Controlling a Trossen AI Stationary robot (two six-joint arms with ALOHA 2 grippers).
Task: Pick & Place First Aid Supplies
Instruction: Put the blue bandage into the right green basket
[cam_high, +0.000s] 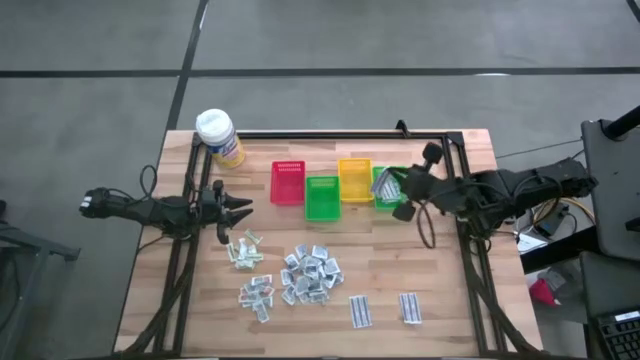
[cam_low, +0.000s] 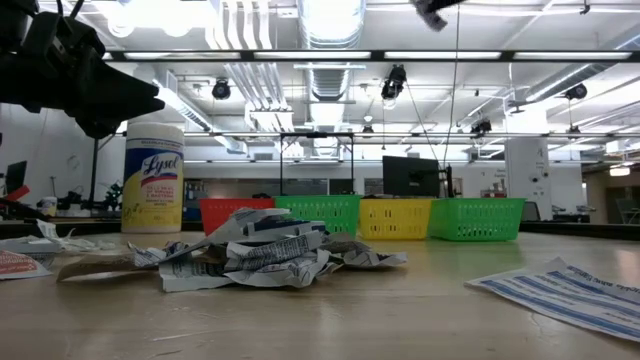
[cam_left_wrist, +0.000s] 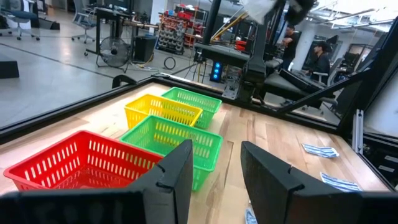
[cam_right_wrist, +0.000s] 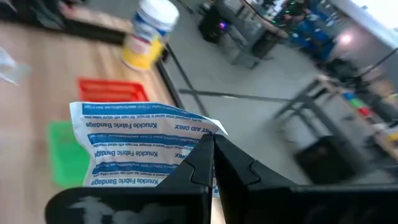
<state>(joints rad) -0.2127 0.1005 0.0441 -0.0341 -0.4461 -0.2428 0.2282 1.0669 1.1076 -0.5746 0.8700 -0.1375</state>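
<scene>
Over the wooden table (cam_high: 440, 300), the right gripper (cam_right_wrist: 211, 155) pinches a bandage packet (cam_right_wrist: 137, 146); left gripper (cam_left_wrist: 214, 168) hangs part-open, empty.

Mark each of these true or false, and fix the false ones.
1. The right gripper is shut on a bandage packet printed with blue text. True.
2. The left gripper holds a packet. False: its fingers stand apart with nothing between them.
3. Four bins sit in a row: a red bin, a green bin, a yellow bin and another green bin. True.
4. The yellow bottle lies on its side among the packets. False: it stands upright near the table's far left corner.
5. The right gripper hovers over the red bin. False: it is above the far-right green bin.
</scene>
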